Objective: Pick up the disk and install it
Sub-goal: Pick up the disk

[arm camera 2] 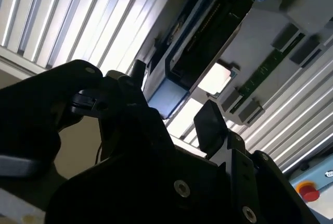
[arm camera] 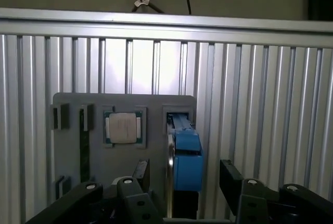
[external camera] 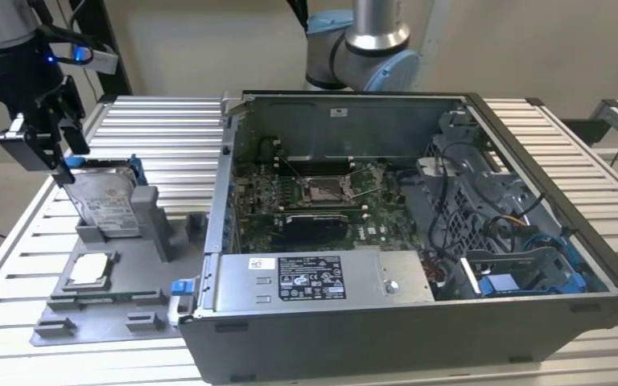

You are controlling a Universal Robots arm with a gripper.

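Over on the exterior view's left, the gripper (external camera: pixel 49 149) hangs right at the top edge of the disk (external camera: pixel 105 197). The disk is standing on end in a grey holder (external camera: pixel 154 221) on the slatted table (external camera: pixel 9 241), silver face and blue carrier showing. The claw's spread wide and holding nothing. In the first wrist view the two fingers (arm camera: pixel 141 171) sit either side of the disk's thin edge with a gap on both sides, so not touching as far as I can tell. That's the bit that matters imo: the disk is directly below the claw, long axis running up towards it, thin side lined up with the gap. Just in front, the little square chip (external camera: pixel 89 268) sits on the same grey plate (external camera: pixel 105 322). Further right is the open PC case (external camera: pixel 395 322), and at its far right end the drive bay (external camera: pixel 513 277) with blue bits, well apart from the disk.
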